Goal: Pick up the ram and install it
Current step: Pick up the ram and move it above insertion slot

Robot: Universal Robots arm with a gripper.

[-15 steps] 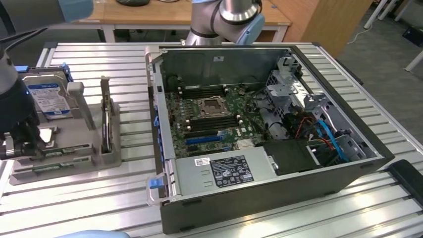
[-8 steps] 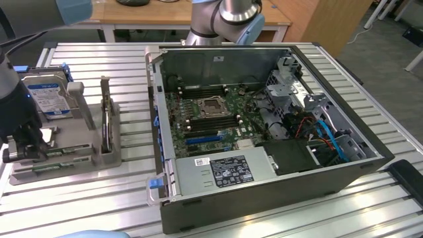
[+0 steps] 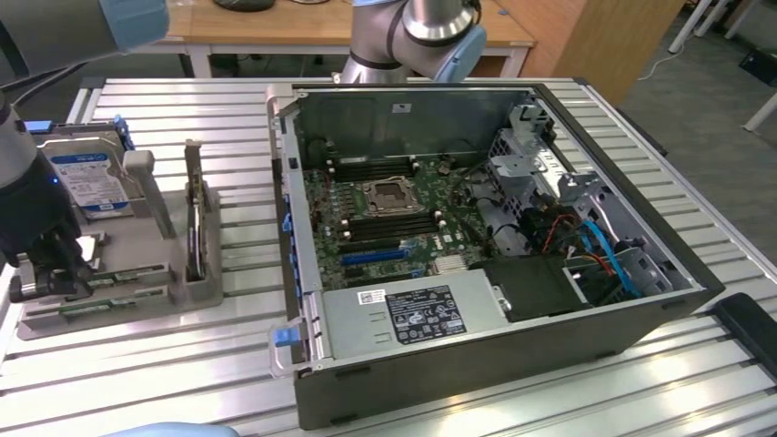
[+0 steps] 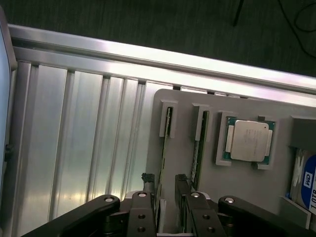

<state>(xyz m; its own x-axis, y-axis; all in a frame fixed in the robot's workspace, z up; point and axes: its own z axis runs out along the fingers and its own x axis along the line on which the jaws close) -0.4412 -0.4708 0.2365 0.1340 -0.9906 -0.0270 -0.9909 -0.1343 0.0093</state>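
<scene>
Two fingers (image 4: 148,185) of the tool (image 4: 165,180) are down over the grey tray (image 4: 247,185). They're partly open, with the gap clearly wider than a board edge. ram (image 4: 167,129) sits on edge in its tray slot and runs straight into that gap, so the stick is between the fingers, roughly centred. Can't tell if either pad touches it. Not lifted: the end away from the tool is seated in the slot bracket.

Second green stick (image 4: 199,143) lies parallel in the next slot, just outside one finger, not between them. Beyond it on the same side is the square silver CPU (image 4: 249,140), flat in its own pocket and apart from both sticks. Further out again on that side is the hard drive (image 4: 307,183) with a blue-white label, at the tray edge.

Other side of the tool: bare slatted aluminium worktop (image 4: 74,148), then its edge rail, with dark floor past that.

Exterior view: the arm comes down onto the tray and the tool body hides the stick ends under it. A thin dark board (image 3: 195,214) stands upright in a grey holder on the tray itself, on the case side of the tool. The open computer case (image 3: 486,382) lies well apart from the tool, toward the exterior view's right. Its side panel is off and the motherboard (image 3: 377,223) is exposed, with the CPU socket (image 3: 388,193) mid-board and a labelled power supply (image 3: 407,314) at one end. ram is in the tray, not installed.
</scene>
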